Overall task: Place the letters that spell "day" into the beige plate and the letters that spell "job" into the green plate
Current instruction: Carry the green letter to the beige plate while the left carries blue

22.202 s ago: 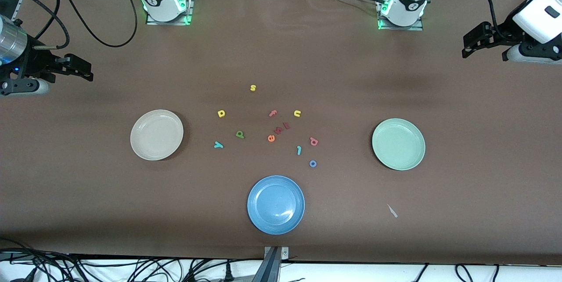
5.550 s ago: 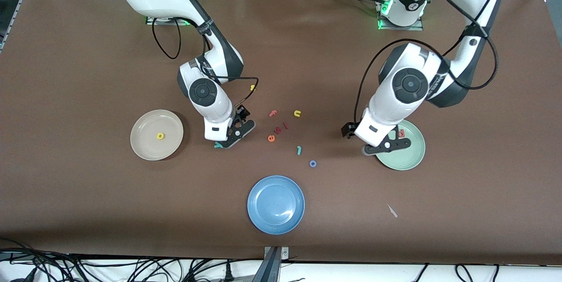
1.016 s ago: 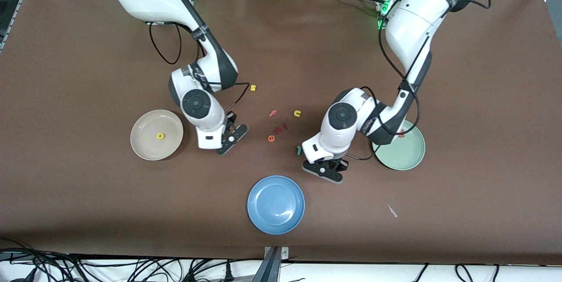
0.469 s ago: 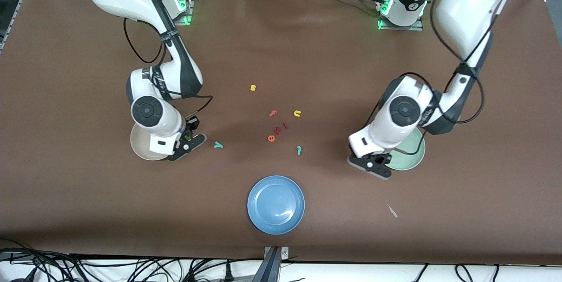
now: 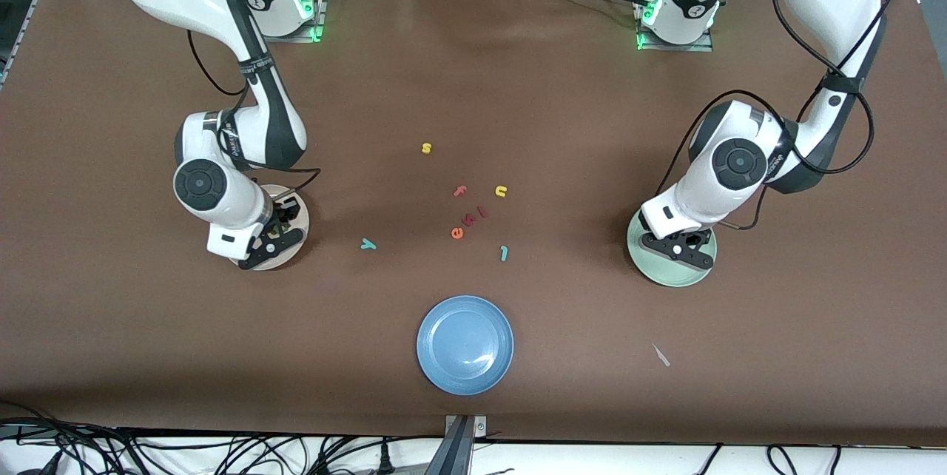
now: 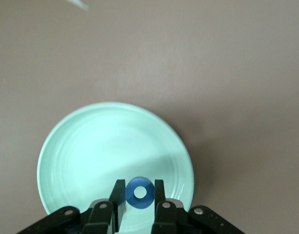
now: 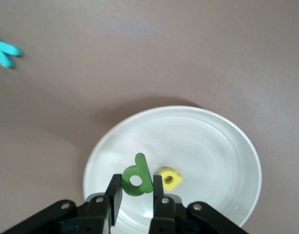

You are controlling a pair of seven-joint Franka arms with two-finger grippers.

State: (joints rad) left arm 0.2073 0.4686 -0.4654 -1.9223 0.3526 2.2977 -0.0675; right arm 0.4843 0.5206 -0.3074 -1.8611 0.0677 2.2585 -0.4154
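Green foam sat pinched in the right gripper [image 7: 136,197]: the green rounded letter [image 7: 137,181] was clamped between nearly closed fingers, hanging over the beige plate [image 7: 222,146], with the yellow rounded letter [image 7: 169,179] already lying in the plate just beside it. The left gripper [image 6: 140,204] likewise held the blue ring "o" [image 6: 139,193] in a narrow pinch over the inside of the green plate [image 6: 91,146]. The pinkish-red "b" could not be made out in either the front or left wrist view, probably hidden under the left arm.

On the desk between the plates, the teal "y" [image 5: 368,244] and the teal "j" [image 5: 504,253] lay untouched, the "j" close to the orange "e" [image 5: 457,233]. The blue plate [image 5: 465,344] stood nearer the front camera.

Risks, as I judged them: the ring was held some way above the plate, so a release there could let it roll or bounce onto the desk. The green letter could land on the yellow one and tip out, or cling to a finger. Later, a grasp at the "j" might nudge the neighbouring distractors.
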